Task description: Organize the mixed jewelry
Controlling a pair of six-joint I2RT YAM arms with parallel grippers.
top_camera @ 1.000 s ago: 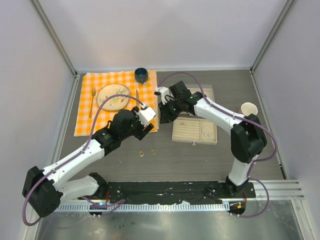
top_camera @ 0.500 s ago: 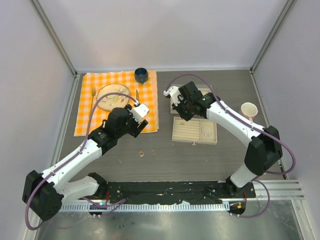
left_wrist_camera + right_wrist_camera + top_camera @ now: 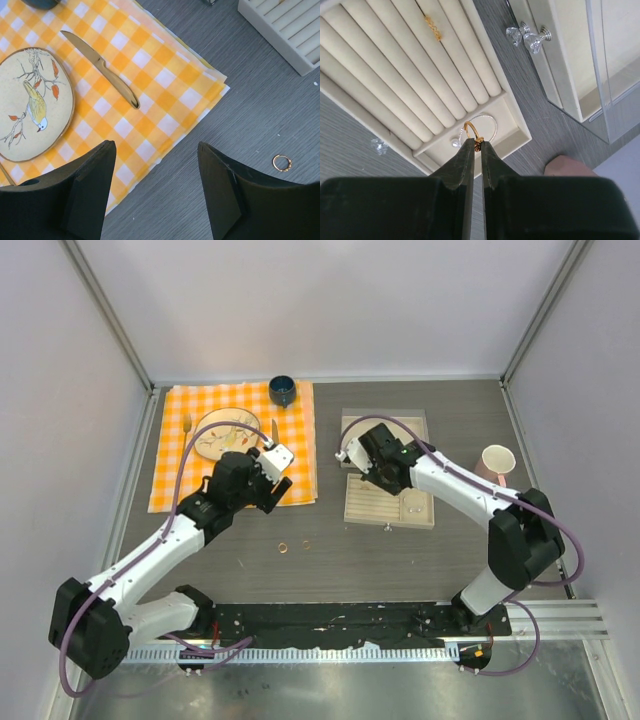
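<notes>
Now that the right tool (image 3: pixel 476 142), clamped on a gold ring (image 3: pixel 471 129), has swung over to the tray (image 3: pixel 380 75), a drop there looks next, while the left tool (image 3: pixel 156 155), fingers apart, has backed off, two rings (image 3: pixel 283 547) lying on the desk (image 3: pixel 400 560) at its 5 o'clock.

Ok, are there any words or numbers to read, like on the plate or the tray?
None to read.
The plate has only a painted bird on a branch, no words.
The tray, cloth, knife and cup show no writing.
</notes>
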